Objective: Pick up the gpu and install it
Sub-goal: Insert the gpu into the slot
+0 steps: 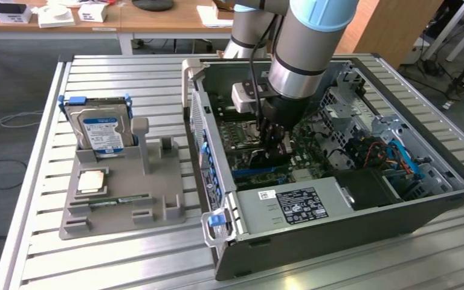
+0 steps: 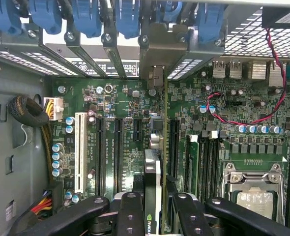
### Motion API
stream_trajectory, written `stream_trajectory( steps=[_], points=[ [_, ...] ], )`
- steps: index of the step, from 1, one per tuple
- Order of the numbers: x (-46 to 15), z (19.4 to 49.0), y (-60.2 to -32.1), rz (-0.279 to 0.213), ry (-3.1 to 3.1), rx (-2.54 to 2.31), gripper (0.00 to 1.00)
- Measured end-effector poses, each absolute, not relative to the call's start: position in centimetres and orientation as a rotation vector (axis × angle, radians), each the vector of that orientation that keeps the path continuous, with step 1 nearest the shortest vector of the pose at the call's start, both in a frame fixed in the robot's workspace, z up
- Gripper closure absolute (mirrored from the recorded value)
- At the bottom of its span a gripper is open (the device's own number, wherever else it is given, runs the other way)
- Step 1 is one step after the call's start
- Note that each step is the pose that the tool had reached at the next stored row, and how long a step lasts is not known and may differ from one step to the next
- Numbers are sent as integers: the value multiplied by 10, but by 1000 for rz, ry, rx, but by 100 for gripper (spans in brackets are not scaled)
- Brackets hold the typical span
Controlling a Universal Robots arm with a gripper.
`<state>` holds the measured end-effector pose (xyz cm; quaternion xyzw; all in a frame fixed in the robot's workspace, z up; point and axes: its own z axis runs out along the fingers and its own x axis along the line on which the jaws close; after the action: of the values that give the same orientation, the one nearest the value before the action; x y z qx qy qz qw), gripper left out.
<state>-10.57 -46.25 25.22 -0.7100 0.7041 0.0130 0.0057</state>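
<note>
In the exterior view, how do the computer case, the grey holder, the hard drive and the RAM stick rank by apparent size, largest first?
1. computer case
2. grey holder
3. hard drive
4. RAM stick
All four sit on one table at similar nearness, so the order looks safe.

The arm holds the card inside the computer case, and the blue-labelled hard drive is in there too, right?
Not quite: the exterior view shows the hard drive standing in the grey holder outside the computer case. The tool does hold the gpu inside it.
</note>
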Motion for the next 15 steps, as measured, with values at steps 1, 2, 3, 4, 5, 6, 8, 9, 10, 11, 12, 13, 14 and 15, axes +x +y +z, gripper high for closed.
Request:
stream_trajectory(
  steps=[1, 2, 3, 4, 5, 6, 8, 9, 10, 11, 12, 13, 14, 15],
  points=[
    [-106, 252, -463, 41, 2204, -2222, 73],
    [-106, 252, -463, 41, 2204, -2222, 73],
    [-106, 252, -463, 41, 2204, -2222, 73],
    [-106, 251, -463, 41, 2204, -2222, 73],
    [-106, 251, -463, 41, 2204, -2222, 73],
    [-106, 251, -463, 41, 2204, -2222, 73],
    [-106, 251, -463, 41, 2204, -2222, 73],
    [-106, 251, -463, 41, 2204, -2222, 73],
    [-106, 251, -463, 41, 2204, -2222, 73],
    [-106, 250, -463, 41, 2204, -2222, 73],
    [-106, 250, -463, 41, 2204, -2222, 73],
    [-106, 250, -463, 41, 2204, -2222, 73],
    [-106, 250, -463, 41, 2204, -2222, 73],
    [-106, 250, -463, 41, 2204, -2222, 73]
  ],
)
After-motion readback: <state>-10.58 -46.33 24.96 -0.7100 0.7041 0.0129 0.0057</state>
